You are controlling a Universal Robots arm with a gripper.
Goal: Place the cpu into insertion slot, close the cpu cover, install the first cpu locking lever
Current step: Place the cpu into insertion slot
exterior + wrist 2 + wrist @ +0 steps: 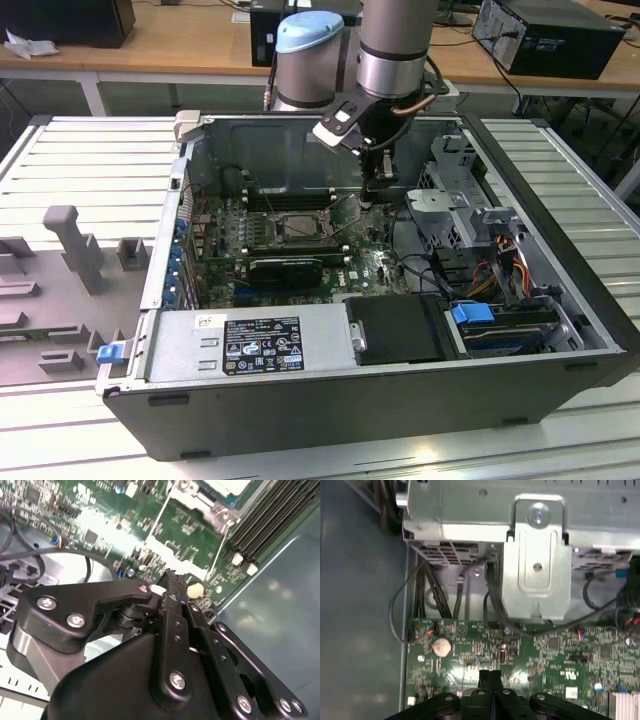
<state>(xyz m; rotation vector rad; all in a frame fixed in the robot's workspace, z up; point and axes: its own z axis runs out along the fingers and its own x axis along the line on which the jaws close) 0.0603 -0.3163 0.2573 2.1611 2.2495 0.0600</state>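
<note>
Well, the gripper hung low inside the case, with its tips just above the board. Its fingers were pressed tight together, and nothing showed between them. The cpu was not with the fingers. Its pale top sat down in the slot, well off from the tips, toward the exterior view's left of them. A shiny frame, the cover, looked to lie down around the cpu, though I could not tell if it lay fully flat. So the first two jobs looked done, and the lever job looked like the one in hand. A thin lever slanted between the tips and the cpu, and it seemed loose, not yet tucked under its catch. I could not tell if the tips touched its end. A small round battery sat on the board near the tips. The lever job would call for a slow, careful push. The rod looked thin, so the tips could slide off it. They would need to press it down and under the catch, and keep clear of the battery.
</note>
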